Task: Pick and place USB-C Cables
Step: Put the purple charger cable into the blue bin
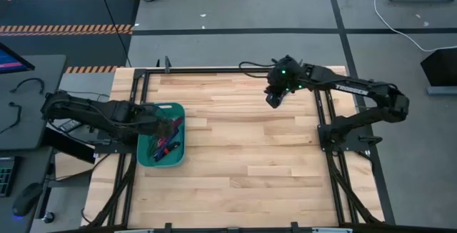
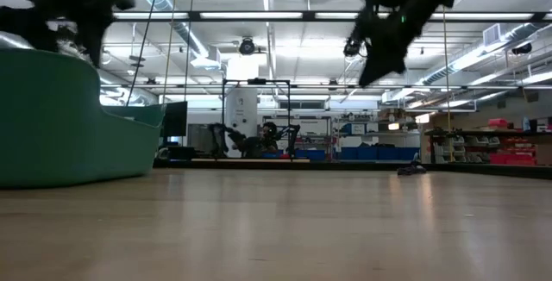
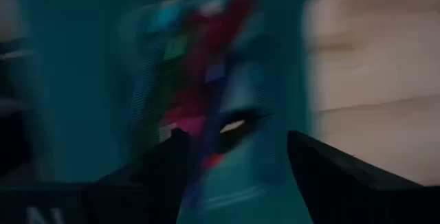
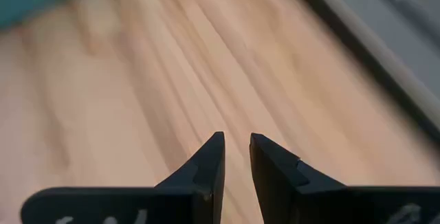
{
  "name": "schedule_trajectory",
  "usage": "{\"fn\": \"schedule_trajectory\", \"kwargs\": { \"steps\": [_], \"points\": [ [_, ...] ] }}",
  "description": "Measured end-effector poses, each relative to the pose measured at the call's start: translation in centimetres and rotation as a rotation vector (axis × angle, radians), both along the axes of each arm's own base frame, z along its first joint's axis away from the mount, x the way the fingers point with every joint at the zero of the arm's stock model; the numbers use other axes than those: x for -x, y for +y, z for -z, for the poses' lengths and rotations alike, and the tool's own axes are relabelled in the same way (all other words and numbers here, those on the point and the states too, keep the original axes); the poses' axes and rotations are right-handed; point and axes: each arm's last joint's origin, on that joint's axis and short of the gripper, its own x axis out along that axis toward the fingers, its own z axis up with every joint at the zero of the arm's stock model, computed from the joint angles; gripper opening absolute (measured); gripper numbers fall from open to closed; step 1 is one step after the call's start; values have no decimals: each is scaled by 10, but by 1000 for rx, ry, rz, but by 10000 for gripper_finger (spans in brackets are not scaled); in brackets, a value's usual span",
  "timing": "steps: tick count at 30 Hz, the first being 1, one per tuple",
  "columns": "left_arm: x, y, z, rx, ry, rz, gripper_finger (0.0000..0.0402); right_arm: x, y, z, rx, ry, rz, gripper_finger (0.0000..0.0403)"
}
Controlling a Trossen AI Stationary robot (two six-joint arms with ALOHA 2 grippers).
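The teal tray (image 1: 144, 163) sits near the table's left edge; it also shows in the low view (image 2: 60, 126). Several coloured USB-C cables (image 1: 163, 147) lie bundled inside it. My left gripper (image 1: 168, 124) hovers over the tray's far half, open, and the blurred red, magenta and blue cables (image 3: 199, 80) show beyond its fingers (image 3: 234, 141). My right gripper (image 1: 273, 101) hangs in the air over the far middle of the table (image 2: 371, 74). Its fingers (image 4: 237, 140) are empty, with only a narrow gap over bare wood.
Black frame rails (image 1: 325, 119) run along the table's left, far and right sides. A small dark object (image 2: 412, 169) lies far off at the table's far right. The wooden top (image 1: 250, 169) between tray and right rail is otherwise bare.
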Motion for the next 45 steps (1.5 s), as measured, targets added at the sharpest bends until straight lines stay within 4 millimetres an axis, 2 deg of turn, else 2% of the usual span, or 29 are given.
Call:
{"fn": "schedule_trajectory", "kwargs": {
  "steps": [6, 10, 15, 20, 23, 27, 31, 36, 45],
  "points": [
    [-32, -1, -15, -202, -347, 41, 219, 21, -32, 65, -235, 147, 356, 75],
    [-52, -1, -27, -389, -504, 69, 201, 38, -52, 92, -291, 228, 527, 77],
    [-71, -1, -30, -514, -548, 129, 184, 55, -73, 109, -323, 282, 648, 107],
    [-84, -2, -24, -515, -542, 135, 173, 68, -90, 122, -366, 296, 793, 158],
    [-90, -4, -19, -498, -532, 152, 172, 69, -96, 129, -374, 307, 888, 182],
    [-98, -6, -13, -469, -528, 179, 173, 60, -100, 132, -372, 235, 919, 193],
    [-103, -8, -9, -449, -524, 197, 172, 57, -100, 138, -333, 281, 958, 184],
    [-106, -9, -7, -441, -530, 211, 172, 49, -95, 143, -292, 327, 897, 159],
    [-107, -10, -4, -452, -505, 238, 172, 33, -85, 151, -319, 348, 738, 60]
  ]
}}
